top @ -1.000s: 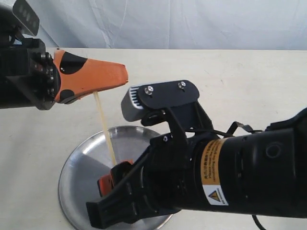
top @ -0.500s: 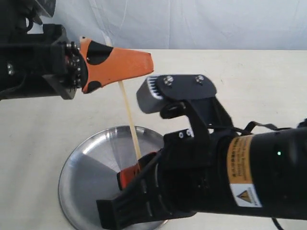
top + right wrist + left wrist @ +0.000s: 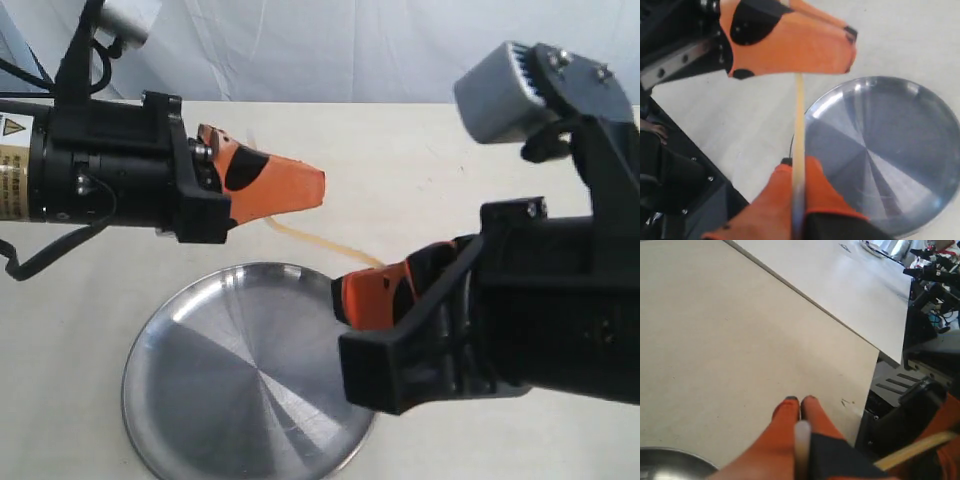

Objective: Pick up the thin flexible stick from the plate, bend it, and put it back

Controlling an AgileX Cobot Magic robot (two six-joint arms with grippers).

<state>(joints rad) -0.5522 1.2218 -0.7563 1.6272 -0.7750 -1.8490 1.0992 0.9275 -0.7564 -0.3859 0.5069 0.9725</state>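
The thin flexible stick (image 3: 320,243), pale cream, hangs in a bowed arc above the far rim of the silver plate (image 3: 230,380). My left gripper (image 3: 318,188) is shut on one end of it, my right gripper (image 3: 345,295) is shut on the other. In the right wrist view the stick (image 3: 799,120) runs from my right gripper (image 3: 799,164) up to the left gripper (image 3: 847,45), beside the plate (image 3: 900,150). In the left wrist view the stick's blurred end (image 3: 801,440) sits between the closed fingers of the left gripper (image 3: 800,400). Nothing lies on the plate.
A cream table (image 3: 420,170) carries the plate near its front edge. A white cloth backdrop (image 3: 350,50) hangs behind. Both bulky black arms hover over the table, the right one covering the front right corner.
The stick has gone from a straight, steep line to a low bowed arc. My right gripper has risen off the plate and moved right; the left gripper has shifted right and lower.
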